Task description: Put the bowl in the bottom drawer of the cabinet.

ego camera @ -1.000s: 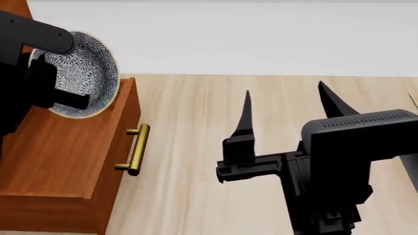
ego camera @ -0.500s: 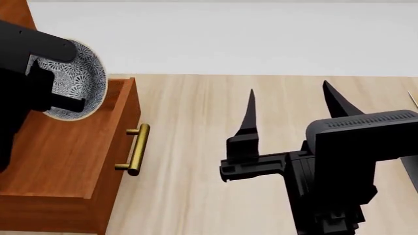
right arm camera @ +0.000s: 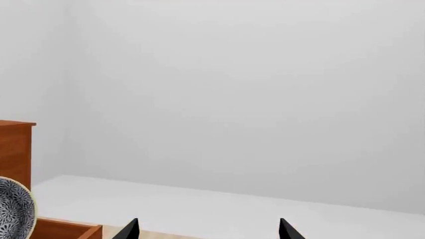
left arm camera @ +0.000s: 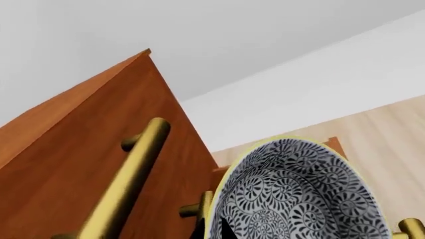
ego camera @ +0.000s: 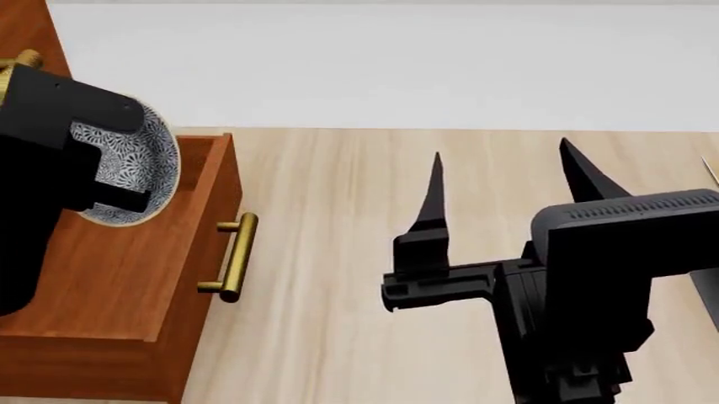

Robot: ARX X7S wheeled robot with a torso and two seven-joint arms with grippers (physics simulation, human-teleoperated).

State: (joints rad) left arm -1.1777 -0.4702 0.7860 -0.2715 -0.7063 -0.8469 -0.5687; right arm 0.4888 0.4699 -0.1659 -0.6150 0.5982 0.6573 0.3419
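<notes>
The blue-and-white bowl hangs tilted on edge over the open bottom drawer, with my left gripper shut on its rim. The drawer is pulled out from the reddish cabinet, and its brass handle faces right. In the left wrist view the bowl fills the lower part beside the cabinet front, and a dark finger lies inside the rim. My right gripper stands open and empty over the floor, far right of the drawer. Its view catches the bowl at the edge.
A pale wooden floor runs right of the drawer to a white wall. Upper drawer handles stick out from the cabinet front close to the bowl. A thin pale object shows at the far right edge.
My left arm has carried the bowl leftward and slightly down, closer to the cabinet front over the open drawer. The right gripper has drifted a little to the right, still open.
</notes>
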